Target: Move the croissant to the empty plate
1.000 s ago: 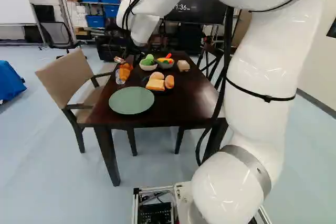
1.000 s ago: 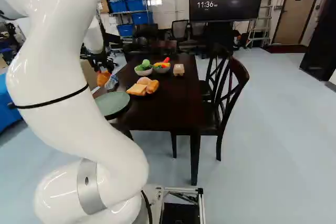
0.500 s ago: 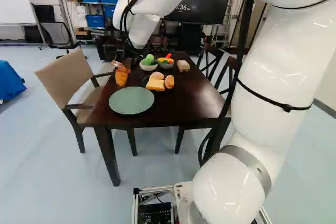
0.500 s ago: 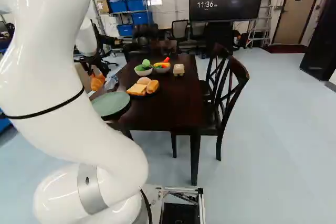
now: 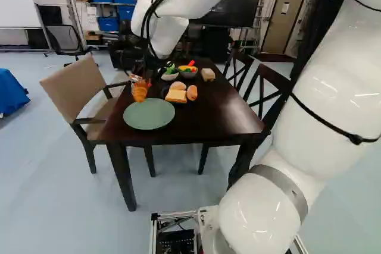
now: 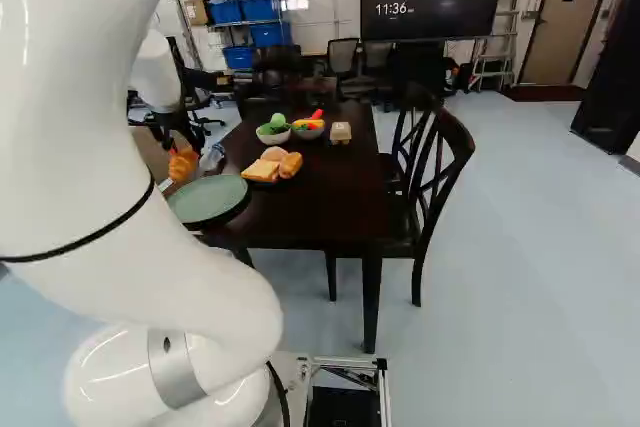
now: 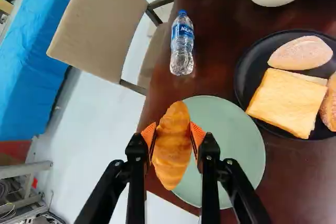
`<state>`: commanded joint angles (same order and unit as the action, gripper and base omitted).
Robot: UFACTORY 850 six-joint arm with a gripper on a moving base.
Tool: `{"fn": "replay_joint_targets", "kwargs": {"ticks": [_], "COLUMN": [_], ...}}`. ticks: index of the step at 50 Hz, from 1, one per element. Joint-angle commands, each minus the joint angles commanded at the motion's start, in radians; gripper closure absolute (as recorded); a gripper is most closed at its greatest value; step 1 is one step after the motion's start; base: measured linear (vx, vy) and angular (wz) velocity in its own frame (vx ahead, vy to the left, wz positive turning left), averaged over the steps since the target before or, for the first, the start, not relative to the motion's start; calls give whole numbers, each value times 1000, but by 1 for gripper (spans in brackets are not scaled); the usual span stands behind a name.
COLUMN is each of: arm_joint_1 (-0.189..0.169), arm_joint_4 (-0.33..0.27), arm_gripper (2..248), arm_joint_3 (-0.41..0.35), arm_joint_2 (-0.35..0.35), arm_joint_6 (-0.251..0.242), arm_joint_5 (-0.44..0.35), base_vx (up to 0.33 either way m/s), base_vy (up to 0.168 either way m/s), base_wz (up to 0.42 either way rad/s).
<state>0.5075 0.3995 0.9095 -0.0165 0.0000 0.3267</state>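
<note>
The gripper (image 5: pixel 143 80) is above the table's left edge in the left base view, behind the green plate. In the wrist view the gripper (image 7: pixel 172 139) is shut on the golden-brown croissant (image 7: pixel 172 148), an orange pad against each side. Beneath and beside the croissant lies the bare green plate (image 7: pixel 231 140), partly covered by it and a finger. The croissant (image 5: pixel 140 91) hangs just beyond the far-left rim of the plate (image 5: pixel 149 114) in the left base view.
A black plate (image 7: pixel 244 72) with bread stands beside the green plate. A water bottle (image 7: pixel 182 45) lies near the table edge, with a beige chair (image 7: pixel 102 22) alongside. Bowls of vegetables (image 6: pixel 308 129) and a small carton (image 6: pixel 340 132) stand farther back; dark chairs (image 6: pixel 430 187) line the other side.
The arm has swung and brought the held croissant nearer the green plate. In the right base view its upper links have shifted left. The base and the table's things stay put.
</note>
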Motion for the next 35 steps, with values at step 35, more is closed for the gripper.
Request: {"fn": "replay_joint_targets", "kwargs": {"ticks": [35], "arm_joint_1": [-34], "arm_joint_4": [0], "arm_gripper": [141], "arm_joint_3": [-62], "arm_joint_2": [-63], "arm_joint_6": [0], "arm_joint_5": [0], "base_vx": [0], "base_vy": [0], "base_wz": [0]}}
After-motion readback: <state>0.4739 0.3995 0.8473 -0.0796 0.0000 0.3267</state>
